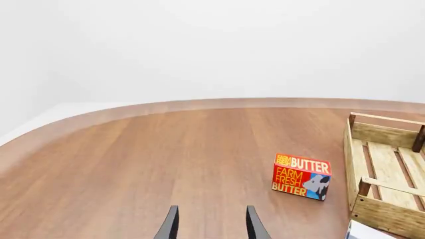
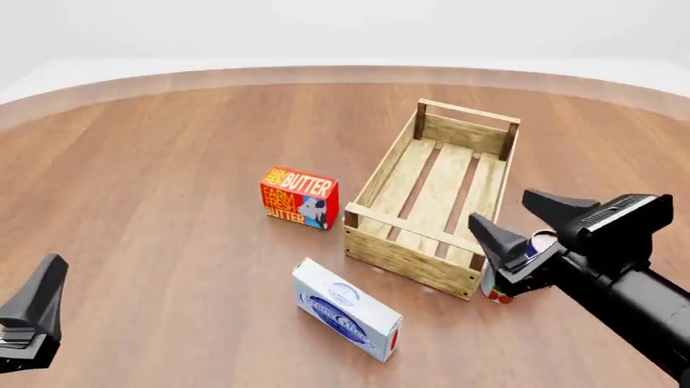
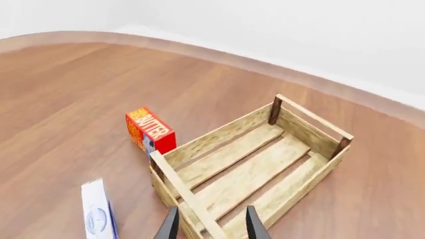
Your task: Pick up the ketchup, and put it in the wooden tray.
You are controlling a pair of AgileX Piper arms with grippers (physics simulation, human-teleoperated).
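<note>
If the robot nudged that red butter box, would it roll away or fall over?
It probably won't roll: the butter box has flat faces, so it should slide on the smooth table. It stands on a narrow side, so a high push might tip it over. Its straight, parallel sides look easy to pinch.

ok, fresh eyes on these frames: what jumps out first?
The wooden tray, large, pale and with nothing in it, sits right of centre. Left of it stands the red butter box, with a white carton lying nearer the camera. The right gripper hangs open over the tray's near right corner, partly hiding a can behind its fingers.
</note>
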